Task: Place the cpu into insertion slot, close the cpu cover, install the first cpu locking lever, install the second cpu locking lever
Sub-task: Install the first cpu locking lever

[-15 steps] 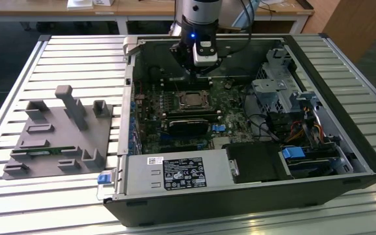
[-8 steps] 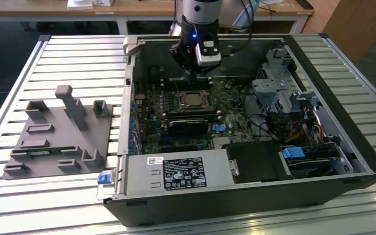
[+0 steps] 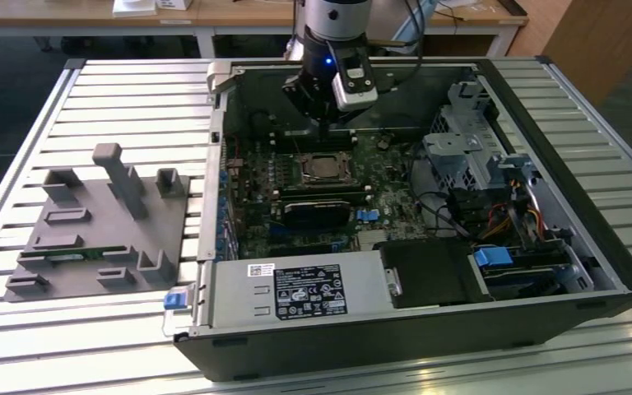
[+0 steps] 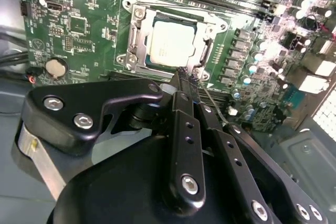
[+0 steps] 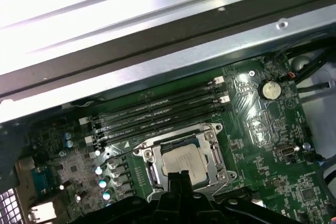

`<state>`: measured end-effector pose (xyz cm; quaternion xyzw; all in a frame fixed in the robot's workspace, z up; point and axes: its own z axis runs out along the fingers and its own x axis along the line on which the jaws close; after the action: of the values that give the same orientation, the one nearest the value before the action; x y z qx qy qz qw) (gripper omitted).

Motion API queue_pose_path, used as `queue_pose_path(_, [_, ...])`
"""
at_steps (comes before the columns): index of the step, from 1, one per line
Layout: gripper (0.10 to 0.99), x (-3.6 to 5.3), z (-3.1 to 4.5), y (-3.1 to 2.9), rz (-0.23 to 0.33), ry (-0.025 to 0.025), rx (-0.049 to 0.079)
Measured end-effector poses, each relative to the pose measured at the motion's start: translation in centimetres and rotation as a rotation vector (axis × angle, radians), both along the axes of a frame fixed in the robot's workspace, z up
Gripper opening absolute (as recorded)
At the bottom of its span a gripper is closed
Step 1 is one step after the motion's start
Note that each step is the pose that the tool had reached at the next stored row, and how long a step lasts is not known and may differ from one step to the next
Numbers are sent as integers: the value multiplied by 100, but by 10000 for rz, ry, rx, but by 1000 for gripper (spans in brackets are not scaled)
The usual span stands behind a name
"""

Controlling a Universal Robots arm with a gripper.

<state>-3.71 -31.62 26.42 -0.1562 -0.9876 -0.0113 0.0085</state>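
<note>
Hand beside seated cpu; exterior view's left, grey fixture.

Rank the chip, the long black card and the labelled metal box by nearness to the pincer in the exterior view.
1. Chip, beside the pincer.
2. Long black card, mid-board.
3. Labelled metal box, by the case wall.

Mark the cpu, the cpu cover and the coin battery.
cpu (image 4: 170,43), second wrist view: middle of its metal top.
cpu cover (image 4: 137,32), second wrist view: one side bar of its frame.
coin battery (image 5: 269,89), first wrist view: centre of its round face.
</note>
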Motion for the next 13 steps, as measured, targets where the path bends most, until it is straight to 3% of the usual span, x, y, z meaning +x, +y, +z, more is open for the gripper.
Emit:
queue_pose_path(2, [106,-46,-1,0,13,-23,2])
queue_pose_path(7, [106,-86,-3,0,136,-156,119])
queue_pose_path(13, [106,-87,-4,0,1052,-173,184])
